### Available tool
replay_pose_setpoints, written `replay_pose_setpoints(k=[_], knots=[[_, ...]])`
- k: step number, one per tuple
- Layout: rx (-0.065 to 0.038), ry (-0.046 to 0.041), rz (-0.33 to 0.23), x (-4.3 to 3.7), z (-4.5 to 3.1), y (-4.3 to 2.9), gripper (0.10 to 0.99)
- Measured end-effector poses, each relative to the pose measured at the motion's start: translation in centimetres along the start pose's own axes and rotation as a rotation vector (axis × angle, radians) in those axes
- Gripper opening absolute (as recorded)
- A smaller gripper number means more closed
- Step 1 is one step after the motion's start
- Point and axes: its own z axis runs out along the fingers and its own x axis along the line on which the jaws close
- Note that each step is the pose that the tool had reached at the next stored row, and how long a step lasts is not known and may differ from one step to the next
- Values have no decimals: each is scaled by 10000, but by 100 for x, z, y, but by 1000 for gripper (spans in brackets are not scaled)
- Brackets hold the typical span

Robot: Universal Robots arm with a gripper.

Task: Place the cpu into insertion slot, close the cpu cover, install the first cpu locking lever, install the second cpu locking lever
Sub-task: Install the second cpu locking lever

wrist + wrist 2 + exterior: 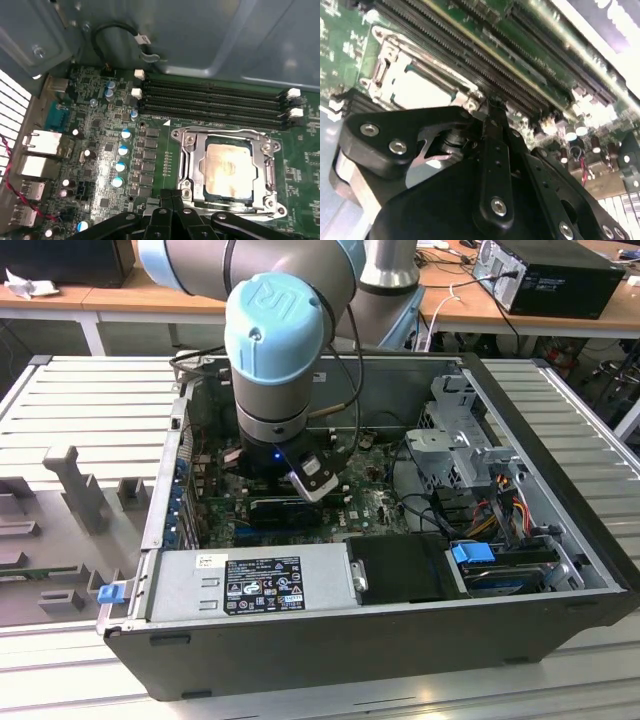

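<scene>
The cpu (231, 165), a pale beige-silver square, lies in the insertion slot (197, 192) on the green board. The silvery cpu cover (196, 160) lies flat around it, framing the chip. In the second wrist view the cpu (422, 90) and the cpu cover (395, 55) appear just beyond the black fingers. My gripper (170, 201) is shut, its fingertips (492, 102) pressed together at the socket's edge, close to one corner of the frame. A thin wire lever (225, 131) runs along one side of the cover. In the exterior view the arm's wrist (285, 455) hangs low inside the open computer case.
Long black memory slots (215, 100) run beside the socket. Blue-topped capacitors (120, 165) and rear ports (40, 150) sit on the other side. The power supply (250, 580), drive cage (460, 440) and loose cables (500, 500) crowd the case.
</scene>
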Motion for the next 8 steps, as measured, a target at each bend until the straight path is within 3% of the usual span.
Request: replay_pose_setpoints(k=[5,6,8], knots=[[1,0,-1,-5,-159,56,106],[2,1,-1,-7,-218,77,106],[2,1,0,-8,-251,90,106]])
